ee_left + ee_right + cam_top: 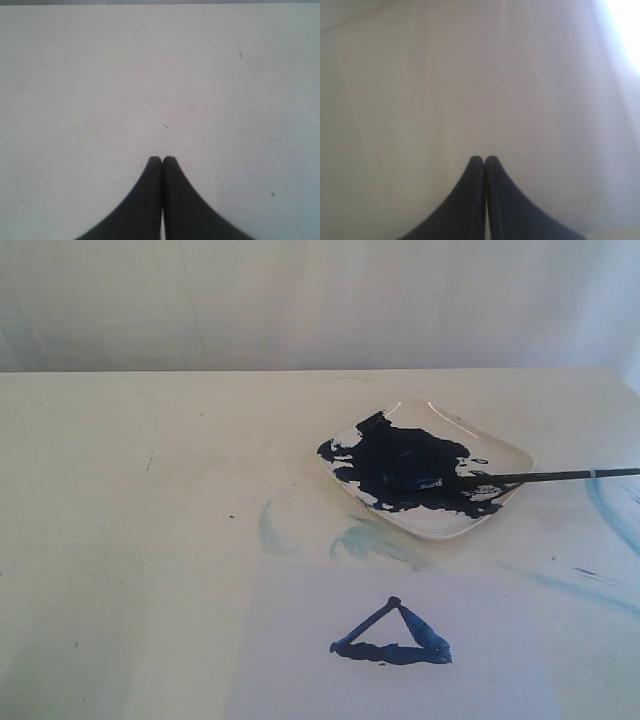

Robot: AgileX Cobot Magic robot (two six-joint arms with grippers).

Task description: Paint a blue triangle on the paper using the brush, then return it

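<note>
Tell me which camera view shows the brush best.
The exterior view: the brush lies with its bristles in the blue paint on the plate, handle reaching the picture's right edge. The wrist views show none of it: only the left hand and right hand, each shut.

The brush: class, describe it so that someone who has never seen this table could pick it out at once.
On the cream table, beyond the white paper, sits a square white plate smeared with dark-blue paint. The brush lies over its right rim, tip in the paint. It alone is long, thin and black-handled.
</note>
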